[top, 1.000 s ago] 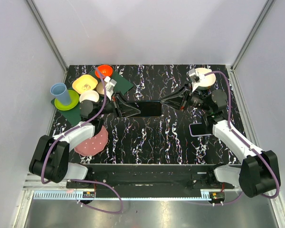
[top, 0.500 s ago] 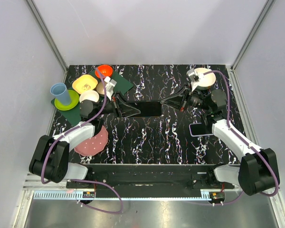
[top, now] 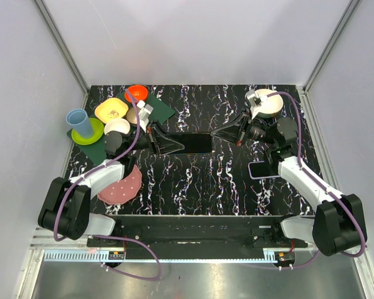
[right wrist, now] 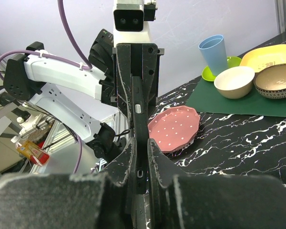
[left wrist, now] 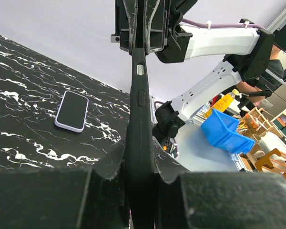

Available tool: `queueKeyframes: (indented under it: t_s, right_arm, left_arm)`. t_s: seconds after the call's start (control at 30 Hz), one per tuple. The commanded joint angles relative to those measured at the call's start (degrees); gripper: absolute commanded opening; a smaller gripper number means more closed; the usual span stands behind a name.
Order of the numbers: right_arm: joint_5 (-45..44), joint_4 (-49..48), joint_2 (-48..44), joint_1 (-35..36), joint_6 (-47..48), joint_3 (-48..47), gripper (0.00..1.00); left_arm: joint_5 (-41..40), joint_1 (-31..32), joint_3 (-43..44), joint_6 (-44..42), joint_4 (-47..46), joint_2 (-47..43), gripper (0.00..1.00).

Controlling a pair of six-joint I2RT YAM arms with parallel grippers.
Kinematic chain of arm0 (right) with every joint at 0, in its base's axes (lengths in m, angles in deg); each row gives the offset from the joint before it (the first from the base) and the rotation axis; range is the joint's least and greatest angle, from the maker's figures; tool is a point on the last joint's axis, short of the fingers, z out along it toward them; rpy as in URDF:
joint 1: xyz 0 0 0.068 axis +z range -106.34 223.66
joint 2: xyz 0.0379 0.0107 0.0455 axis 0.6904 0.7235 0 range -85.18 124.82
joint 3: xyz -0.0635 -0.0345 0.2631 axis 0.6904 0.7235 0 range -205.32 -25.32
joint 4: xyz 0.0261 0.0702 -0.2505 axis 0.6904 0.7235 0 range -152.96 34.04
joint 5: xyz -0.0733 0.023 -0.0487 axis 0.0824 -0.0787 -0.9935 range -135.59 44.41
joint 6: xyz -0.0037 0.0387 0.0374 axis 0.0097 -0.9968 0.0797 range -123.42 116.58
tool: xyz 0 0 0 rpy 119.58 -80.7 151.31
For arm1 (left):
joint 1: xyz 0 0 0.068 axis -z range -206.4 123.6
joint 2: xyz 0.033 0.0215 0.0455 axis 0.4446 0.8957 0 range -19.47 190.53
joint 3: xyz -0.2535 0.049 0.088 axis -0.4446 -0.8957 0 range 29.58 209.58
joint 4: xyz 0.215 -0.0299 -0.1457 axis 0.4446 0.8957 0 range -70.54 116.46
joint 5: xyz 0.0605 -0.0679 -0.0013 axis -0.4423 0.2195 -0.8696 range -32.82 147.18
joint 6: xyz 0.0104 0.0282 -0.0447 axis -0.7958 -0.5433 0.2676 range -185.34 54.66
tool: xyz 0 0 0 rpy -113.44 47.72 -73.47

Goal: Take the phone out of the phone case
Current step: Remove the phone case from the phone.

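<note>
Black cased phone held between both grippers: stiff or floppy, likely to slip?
Probably stiff: the black cased phone spans straight from left gripper to right gripper without sagging. It might pivot or slip, since each pinches only one short end.

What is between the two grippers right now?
The cased phone spans from left gripper to right gripper, each clamped on one end; the top view shows it.

Pink plate (top: 121, 185), blue cup (top: 80, 121)
</note>
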Motion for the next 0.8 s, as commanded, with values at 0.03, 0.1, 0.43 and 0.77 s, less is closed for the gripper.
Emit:
queueKeyframes:
  t_s: [0.03,0.1,0.43,0.77]
  right_arm:
    - [0.24,-1.11,-0.25,0.41,-1.27,-0.95,0.00]
    - [0.06,-0.58,-0.34,0.41,-1.27,-1.04,0.00]
    - [-1.60,1.53,-0.34,0.32,-3.12,-1.48,0.00]
    - [-4.15,1.36,-0.60,-0.73,-5.84,-0.95,0.00]
  left_arm:
    - [1.34,1.54,0.36,-1.79,-17.15,-1.97,0.00]
    - [1.34,1.54,0.27,-1.97,-17.15,-2.06,0.00]
    - [1.69,1.63,0.01,-2.41,-17.15,-2.59,0.00]
    - [1.70,1.72,-0.08,-2.67,-17.15,-2.68,0.00]
